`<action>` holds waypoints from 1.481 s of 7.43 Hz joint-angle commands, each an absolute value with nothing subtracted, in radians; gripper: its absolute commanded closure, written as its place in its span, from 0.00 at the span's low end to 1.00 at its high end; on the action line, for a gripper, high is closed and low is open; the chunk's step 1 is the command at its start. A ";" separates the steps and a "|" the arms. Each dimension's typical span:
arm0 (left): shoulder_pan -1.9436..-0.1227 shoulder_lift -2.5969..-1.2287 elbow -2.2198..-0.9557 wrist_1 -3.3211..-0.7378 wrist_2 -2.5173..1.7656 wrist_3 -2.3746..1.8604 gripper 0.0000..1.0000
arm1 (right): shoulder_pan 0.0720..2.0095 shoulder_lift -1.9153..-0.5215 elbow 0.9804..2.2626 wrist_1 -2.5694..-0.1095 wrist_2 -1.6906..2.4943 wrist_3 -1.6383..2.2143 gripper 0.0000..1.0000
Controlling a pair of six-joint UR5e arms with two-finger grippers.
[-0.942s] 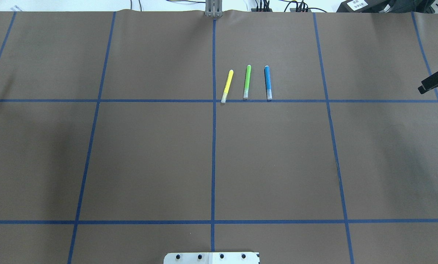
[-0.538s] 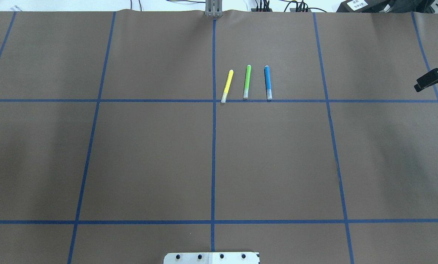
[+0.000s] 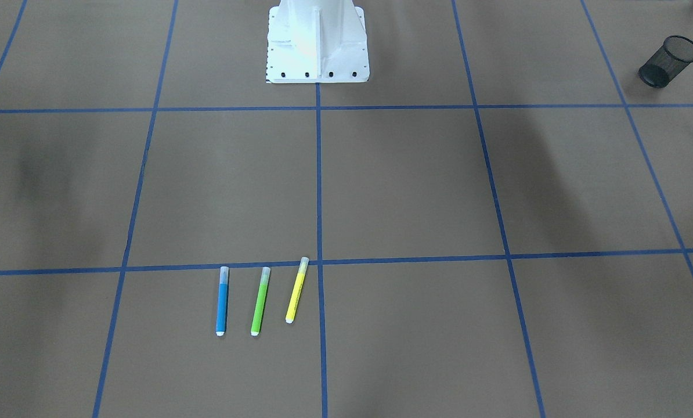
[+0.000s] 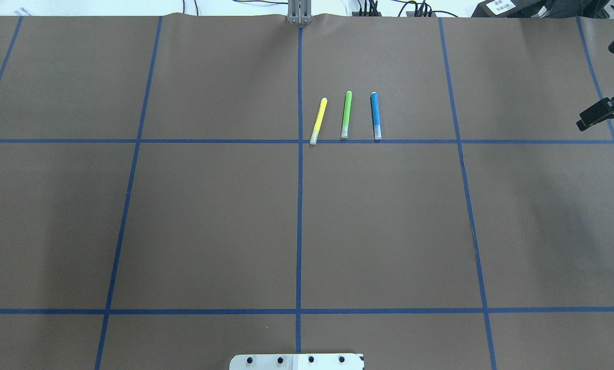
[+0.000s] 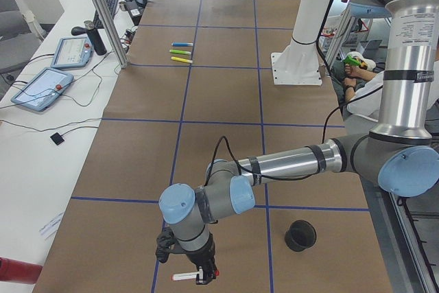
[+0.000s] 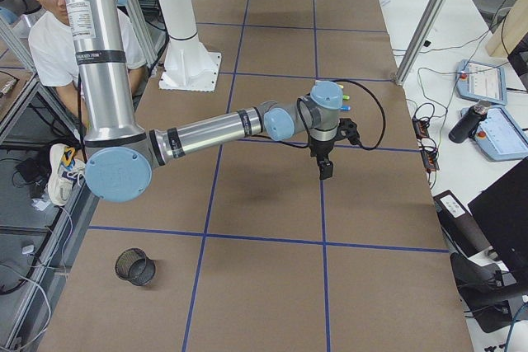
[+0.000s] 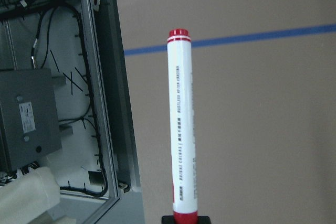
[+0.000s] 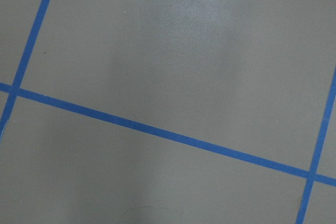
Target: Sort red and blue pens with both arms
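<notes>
My left gripper (image 7: pixel 185 219) is shut on the red pen (image 7: pixel 182 129), a white barrel with a red cap and red end, gripped at its red end. In the exterior left view this gripper (image 5: pixel 202 276) hovers low over the near end of the table with the red pen (image 5: pixel 184 276) level. The blue pen (image 4: pixel 375 115) lies flat on the table's far middle, also seen from the front (image 3: pixel 222 301). My right gripper (image 4: pixel 597 114) hangs at the right edge, well away from the blue pen; its jaws are unclear. It holds nothing that I can see.
A green marker (image 4: pixel 346 115) and a yellow marker (image 4: pixel 319 121) lie left of the blue pen. One black mesh cup (image 5: pixel 300 235) stands near my left gripper, another (image 6: pixel 134 267) at the right end. A person (image 6: pixel 41 14) sits behind the robot base (image 3: pixel 317 40).
In the overhead view my right gripper has drifted a little leftward, in from the table's right edge. The three markers have not moved.
</notes>
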State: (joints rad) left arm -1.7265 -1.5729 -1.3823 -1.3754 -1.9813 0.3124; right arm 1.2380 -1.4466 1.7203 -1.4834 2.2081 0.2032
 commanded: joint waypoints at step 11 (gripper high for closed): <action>-1.746 -1.367 -1.565 -0.394 -2.137 0.572 1.00 | 1.186 -1.440 1.594 -1.272 2.223 0.330 0.01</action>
